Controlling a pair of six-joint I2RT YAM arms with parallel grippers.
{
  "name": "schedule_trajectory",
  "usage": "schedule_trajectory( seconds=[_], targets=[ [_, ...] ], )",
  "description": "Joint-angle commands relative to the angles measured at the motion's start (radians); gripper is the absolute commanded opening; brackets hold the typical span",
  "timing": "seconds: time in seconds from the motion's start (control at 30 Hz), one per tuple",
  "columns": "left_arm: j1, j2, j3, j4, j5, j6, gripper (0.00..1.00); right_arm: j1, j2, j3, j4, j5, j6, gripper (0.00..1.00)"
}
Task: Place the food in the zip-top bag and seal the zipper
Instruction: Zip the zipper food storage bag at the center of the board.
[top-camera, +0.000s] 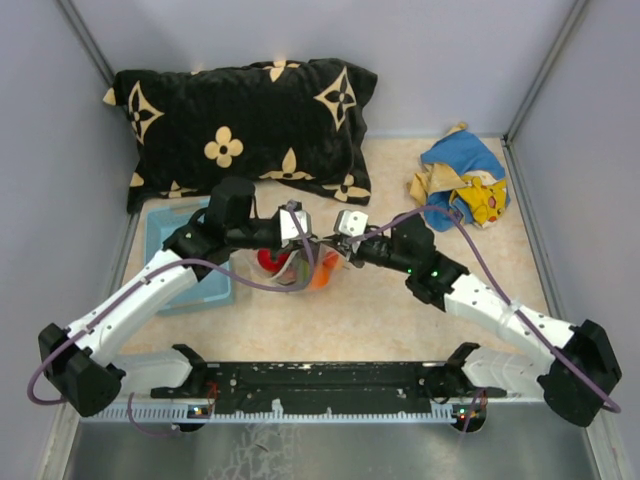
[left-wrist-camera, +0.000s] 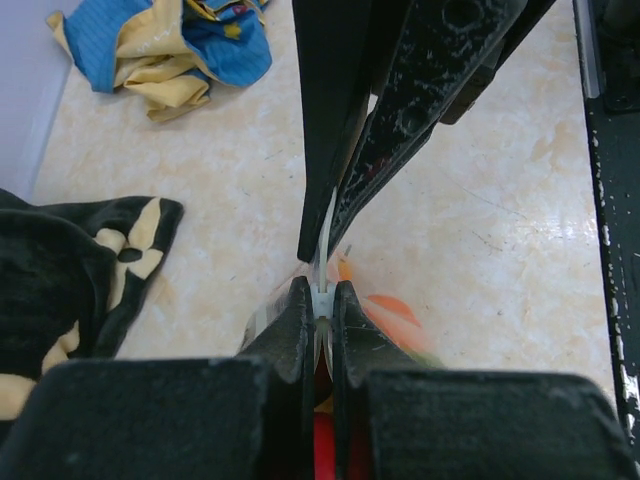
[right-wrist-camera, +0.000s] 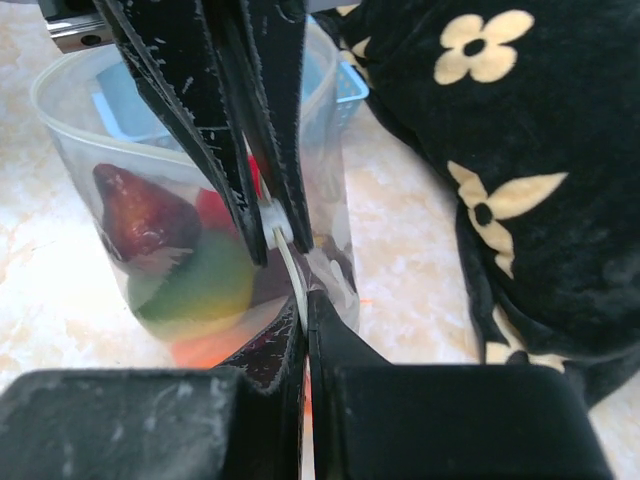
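The clear zip-top bag stands at the table's middle and holds the food: a dark purple-brown piece, a green one, a red one and an orange one. Its pale zipper runs between both grippers. My left gripper is shut on the zipper. My right gripper is shut on the same strip a short way along. From above, the left gripper and the right gripper nearly touch over the bag's mouth.
A black pillow with cream flowers lies at the back, close behind the bag. The light blue basket sits under the left arm. A blue-and-yellow cloth is bunched at the back right. A black rail runs along the near edge.
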Motion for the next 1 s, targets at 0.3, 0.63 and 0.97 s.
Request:
schedule_trajectory(
  seconds=[0.3, 0.63, 0.97],
  targets=[
    [0.006, -0.060, -0.023, 0.011, -0.094, -0.020, 0.04, -0.030, -0.140, -0.031, -0.026, 0.174, 0.055, 0.00],
    [0.004, -0.038, -0.012, 0.018, -0.009, -0.040, 0.04, -0.029, -0.106, 0.019, -0.045, -0.065, 0.010, 0.42],
    [0.002, -0.019, -0.003, 0.018, 0.035, -0.052, 0.05, -0.029, -0.011, 0.094, 0.017, -0.140, 0.012, 0.42]
  ],
)
